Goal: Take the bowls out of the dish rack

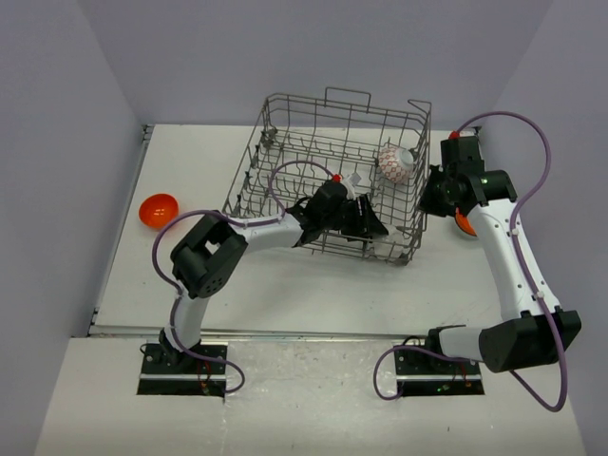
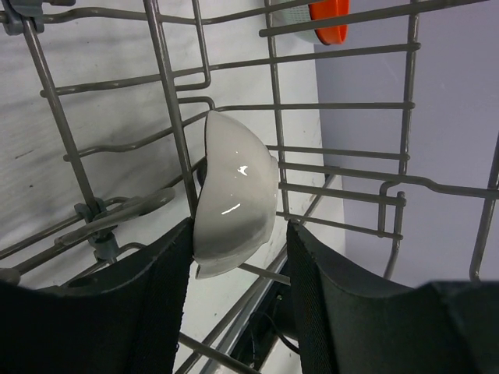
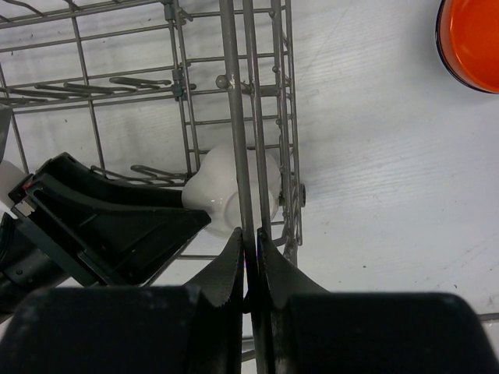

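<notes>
- White bowl (image 2: 234,195) stands on edge in near-right corner of dish rack (image 1: 304,96), leaning on a tine (image 2: 173,117)
- L gripper (image 2: 242,234) straddles it, jaws mid-width: one finger (image 2: 148,312) touches bowl, other just off it, no clamp yet imo
- R gripper (image 3: 249,238) pinched tight on rack's right wall wire, prob bracing it
- Risk: glazed curved side, pads low on bowl, so it could squirt out or pivot when squeezed
- Risk: rim caught behind tine on lift, so snag, rack drags
- Risk: L wrist near patterned bowl (image 1: 396,163) at rack's far-right, could knock it
</notes>
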Robot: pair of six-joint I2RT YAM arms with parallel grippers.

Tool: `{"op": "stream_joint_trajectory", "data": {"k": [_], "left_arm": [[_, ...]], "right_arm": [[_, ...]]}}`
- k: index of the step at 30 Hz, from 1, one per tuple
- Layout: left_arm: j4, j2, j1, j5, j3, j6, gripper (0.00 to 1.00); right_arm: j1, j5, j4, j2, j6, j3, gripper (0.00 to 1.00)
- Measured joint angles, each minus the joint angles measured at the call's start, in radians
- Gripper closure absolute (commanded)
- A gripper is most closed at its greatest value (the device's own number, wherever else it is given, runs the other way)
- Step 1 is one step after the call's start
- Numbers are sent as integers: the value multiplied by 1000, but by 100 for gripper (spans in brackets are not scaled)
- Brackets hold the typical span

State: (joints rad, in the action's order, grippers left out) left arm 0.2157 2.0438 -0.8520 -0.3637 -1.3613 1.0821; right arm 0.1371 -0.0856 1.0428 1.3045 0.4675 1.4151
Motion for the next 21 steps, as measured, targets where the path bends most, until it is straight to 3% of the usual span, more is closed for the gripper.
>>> {"op": "stream_joint_trajectory", "data": {"k": [13, 17, 21], "left_arm": [[18, -2, 2, -9, 0, 18, 58], [-18, 6, 2, -18, -24, 17, 67], [-57, 27, 3, -24, -63, 15, 69]], "right_arm": [[0, 0, 3, 0, 1, 0, 100], [0, -2, 6, 0, 0, 2, 100], [0, -7, 13, 0, 0, 4, 100]]}}
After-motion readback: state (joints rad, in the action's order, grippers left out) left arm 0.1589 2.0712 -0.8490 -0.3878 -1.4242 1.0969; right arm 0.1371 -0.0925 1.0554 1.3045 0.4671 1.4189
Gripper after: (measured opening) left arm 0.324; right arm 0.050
